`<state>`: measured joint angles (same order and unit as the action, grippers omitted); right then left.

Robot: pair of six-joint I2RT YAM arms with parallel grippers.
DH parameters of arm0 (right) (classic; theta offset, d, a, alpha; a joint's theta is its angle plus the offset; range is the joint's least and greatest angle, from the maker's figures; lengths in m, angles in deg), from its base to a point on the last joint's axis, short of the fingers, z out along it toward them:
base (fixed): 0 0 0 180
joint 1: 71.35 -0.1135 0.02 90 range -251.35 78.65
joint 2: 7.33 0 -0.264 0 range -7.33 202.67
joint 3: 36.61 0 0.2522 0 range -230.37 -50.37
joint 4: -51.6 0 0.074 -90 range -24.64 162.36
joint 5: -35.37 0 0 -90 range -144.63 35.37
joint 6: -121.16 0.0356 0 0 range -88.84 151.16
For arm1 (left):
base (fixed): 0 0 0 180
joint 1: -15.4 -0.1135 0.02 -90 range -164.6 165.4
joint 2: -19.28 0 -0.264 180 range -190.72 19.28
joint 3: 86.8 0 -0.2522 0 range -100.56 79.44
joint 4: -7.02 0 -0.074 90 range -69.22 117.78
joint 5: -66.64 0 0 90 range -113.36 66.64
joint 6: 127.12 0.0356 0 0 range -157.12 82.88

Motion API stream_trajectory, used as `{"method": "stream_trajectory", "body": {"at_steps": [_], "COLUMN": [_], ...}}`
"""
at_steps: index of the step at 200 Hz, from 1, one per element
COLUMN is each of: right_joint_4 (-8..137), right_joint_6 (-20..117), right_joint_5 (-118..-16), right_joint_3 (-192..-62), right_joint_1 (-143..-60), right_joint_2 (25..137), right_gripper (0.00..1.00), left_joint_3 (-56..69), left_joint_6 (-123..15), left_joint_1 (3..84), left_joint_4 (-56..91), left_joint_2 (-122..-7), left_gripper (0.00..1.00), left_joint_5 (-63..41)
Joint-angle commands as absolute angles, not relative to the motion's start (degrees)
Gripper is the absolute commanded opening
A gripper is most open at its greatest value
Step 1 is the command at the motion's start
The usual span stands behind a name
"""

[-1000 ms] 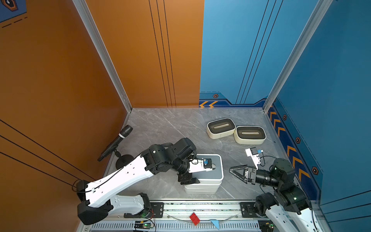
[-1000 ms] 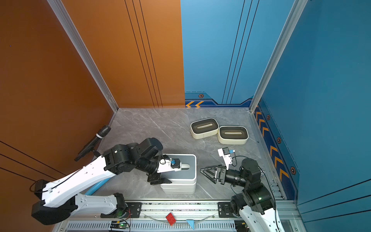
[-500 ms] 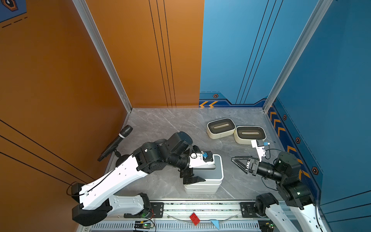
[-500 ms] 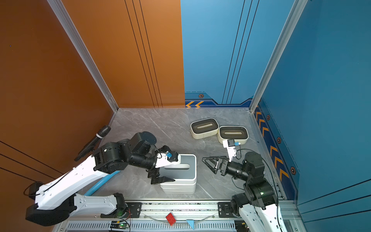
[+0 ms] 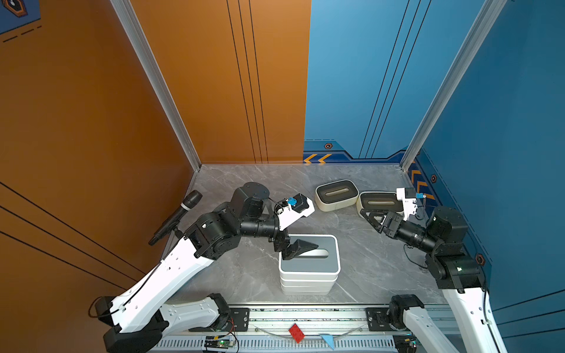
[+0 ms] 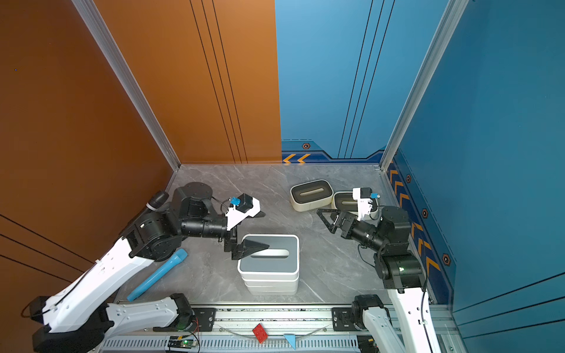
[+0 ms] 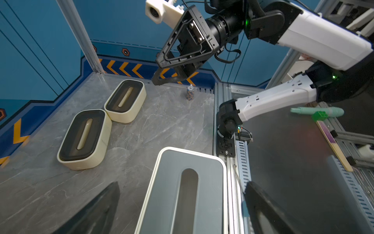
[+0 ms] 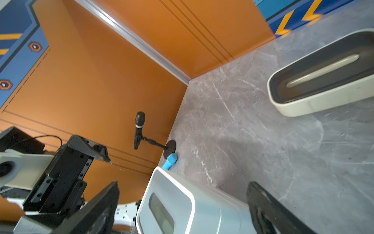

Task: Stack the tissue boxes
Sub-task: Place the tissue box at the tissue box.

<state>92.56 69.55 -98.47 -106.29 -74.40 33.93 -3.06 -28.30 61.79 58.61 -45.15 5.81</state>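
We find the left gripper (image 7: 183,184) wide open over the white stack (image 5: 308,278), front centre, gripping nothing. Right gripper (image 7: 155,72) also open and empty, nr the cream boxes (image 5: 336,195), which sit touching at rear right. Step, in our judgement: white stack done, cream pair pending. Next req.: right arm lowers astride the nearer cream box (image 5: 377,201), grips it, carries it onto the stack.
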Motion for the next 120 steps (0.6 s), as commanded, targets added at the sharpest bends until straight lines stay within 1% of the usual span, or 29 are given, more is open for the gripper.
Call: {"method": "stream_trajectory", "body": {"at_steps": [1,14,28,42,59,69,80,107,120], "right_joint_4": [96.1,96.8,98.7,100.3,102.3,103.5,103.1,102.4,102.1], "right_joint_6": [63.5,58.6,53.4,47.6,38.7,32.7,26.9,9.3,0.3], "right_joint_5": [-88.6,-81.2,-73.5,-65.1,-57.1,-54.9,-53.6,-54.0,-56.4], "right_joint_3": [-109.7,-110.5,-112.7,-115.8,-120.6,-124.1,-126.9,-133.6,-136.7], "right_joint_1": [-74.1,-75.3,-77.2,-80.2,-84.1,-85.4,-85.8,-85.1,-84.3], "right_joint_2": [36.5,38.0,41.2,45.9,53.8,58.7,63.6,75.0,80.4], "right_gripper": [1.00,1.00,1.00,1.00,1.00,1.00,1.00,1.00,1.00], "left_joint_3": [-4.1,-6.7,-8.6,-9.1,-9.4,-9.3,-8.5,-3.7,0.2], "left_joint_6": [-36.9,-41.9,-48.6,-54.2,-57.3,-57.9,-57.5,-55.4,-57.2], "left_joint_1": [58.7,56.2,51.2,45.4,40.1,37.4,35.0,31.7,29.9], "left_joint_4": [51.7,51.9,51.8,50.8,51.4,51.7,50.9,45.2,41.0], "left_joint_2": [-47.7,-50.8,-54.2,-57.8,-62.6,-65.3,-67.6,-69.4,-69.1], "left_gripper": [0.98,0.98,0.98,0.98,0.98,0.98,0.98,0.98,0.98], "left_joint_5": [6.4,2.1,-0.7,-2.0,-4.1,-3.8,-1.0,5.2,6.9]}}
